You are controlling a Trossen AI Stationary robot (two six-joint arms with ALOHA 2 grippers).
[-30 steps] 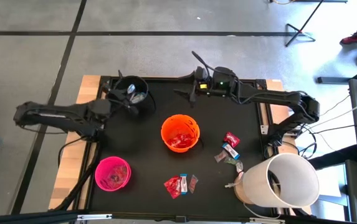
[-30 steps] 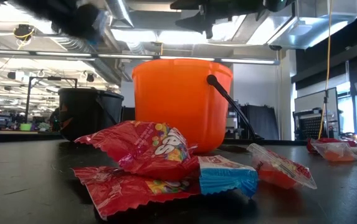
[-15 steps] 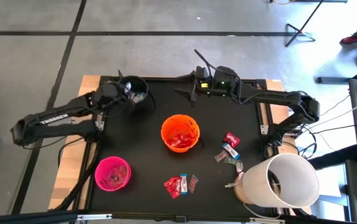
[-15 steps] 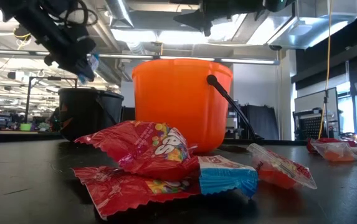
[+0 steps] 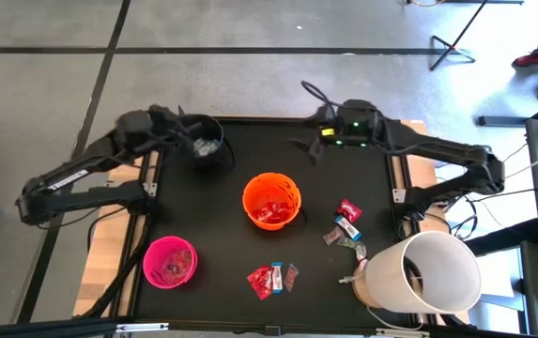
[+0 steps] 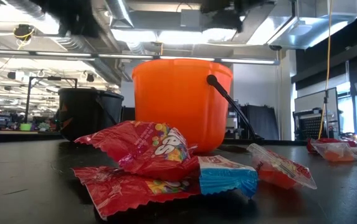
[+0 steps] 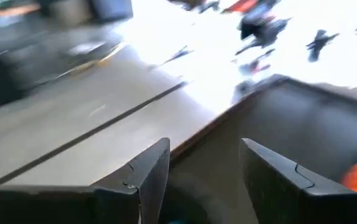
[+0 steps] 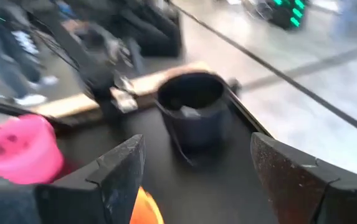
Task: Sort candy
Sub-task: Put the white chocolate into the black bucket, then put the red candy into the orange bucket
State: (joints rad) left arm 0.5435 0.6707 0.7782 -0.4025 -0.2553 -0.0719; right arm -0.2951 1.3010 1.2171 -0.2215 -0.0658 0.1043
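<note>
While the left end effector (image 5: pixel 186 131) hung spread beside the black bucket (image 5: pixel 205 139) | right end effector (image 5: pixel 308 147) spread | candy (image 5: pixel 272 278) on desk (image 5: pixel 222 211)

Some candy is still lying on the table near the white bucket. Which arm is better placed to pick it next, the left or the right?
Probably the right. The right gripper hovers open at the table's far edge, on the same side as the loose candy. The left gripper, open too, is over the black bucket, with the orange bucket between it and that candy.
</note>
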